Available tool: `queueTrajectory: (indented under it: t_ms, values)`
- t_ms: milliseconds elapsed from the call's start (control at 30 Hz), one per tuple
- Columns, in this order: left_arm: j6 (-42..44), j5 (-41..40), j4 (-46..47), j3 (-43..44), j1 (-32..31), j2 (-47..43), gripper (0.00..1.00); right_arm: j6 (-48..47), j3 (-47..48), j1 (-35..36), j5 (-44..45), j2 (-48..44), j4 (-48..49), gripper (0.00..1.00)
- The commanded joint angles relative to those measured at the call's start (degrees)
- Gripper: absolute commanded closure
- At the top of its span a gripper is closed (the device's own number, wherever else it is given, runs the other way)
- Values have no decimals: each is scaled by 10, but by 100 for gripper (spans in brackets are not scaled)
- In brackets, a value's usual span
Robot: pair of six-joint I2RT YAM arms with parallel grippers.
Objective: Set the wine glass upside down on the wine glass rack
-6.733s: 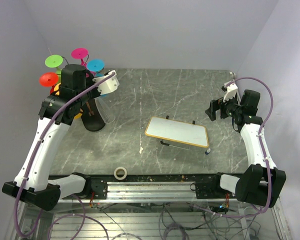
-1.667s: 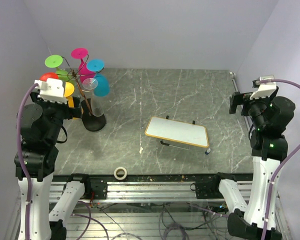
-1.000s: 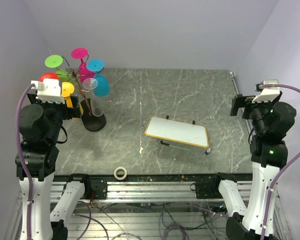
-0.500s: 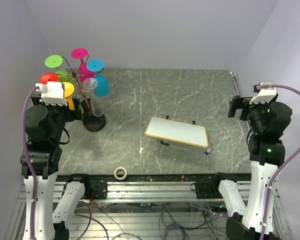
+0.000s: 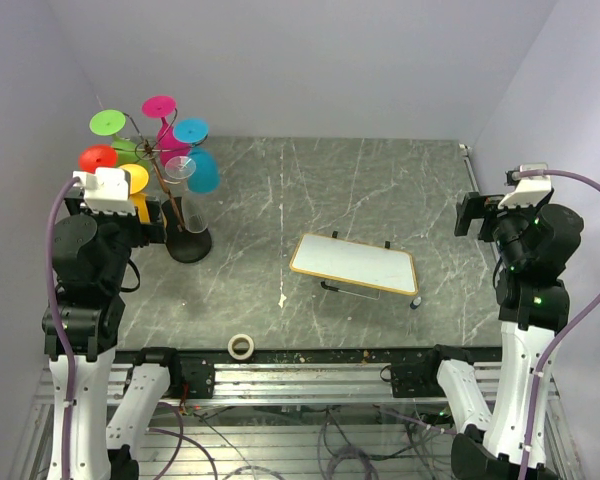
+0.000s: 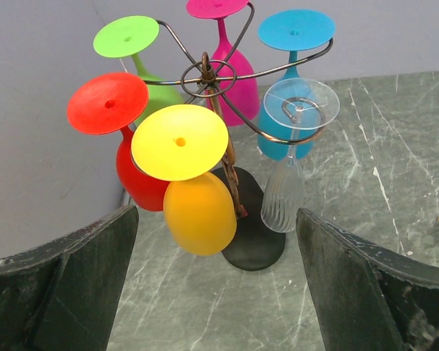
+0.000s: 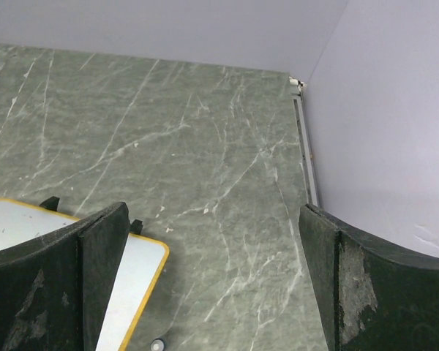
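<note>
Wine glass rack (image 6: 256, 248), upper left of the top view: one.
Glasses hung on it: six.
- coloured, five: red glass (image 6: 107, 102), green glass (image 6: 126, 36), magenta glass (image 6: 230, 44), blue glass (image 6: 296, 29), yellow glass (image 6: 179, 142)
- clear glass (image 6: 301, 102): one

Yellow-rimmed white board (image 5: 355, 264), centre: one.
Tape roll (image 5: 242, 346), lower centre: one.
Small dark item (image 5: 416, 301) just right of the board: one; kind unclear.
Arms: two, left arm (image 5: 80, 270) and right arm (image 5: 530, 250).

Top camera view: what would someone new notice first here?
The wine glass rack at the far left stands out, hung with bright upside-down glasses. One clear wine glass hangs among them, and a yellow-rimmed white board sits in the middle.
</note>
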Motion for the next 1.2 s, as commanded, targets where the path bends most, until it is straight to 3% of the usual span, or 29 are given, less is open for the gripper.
queueTrajectory:
  t_ms: [0,1167]
  values:
    - [0,11,15,-3,6,-8,1,5,-5,-8,-13,-5,-4,0]
    - [6,10,14,-11,6,-12,1,-7,-16,-16,-30,-4,-4,0]
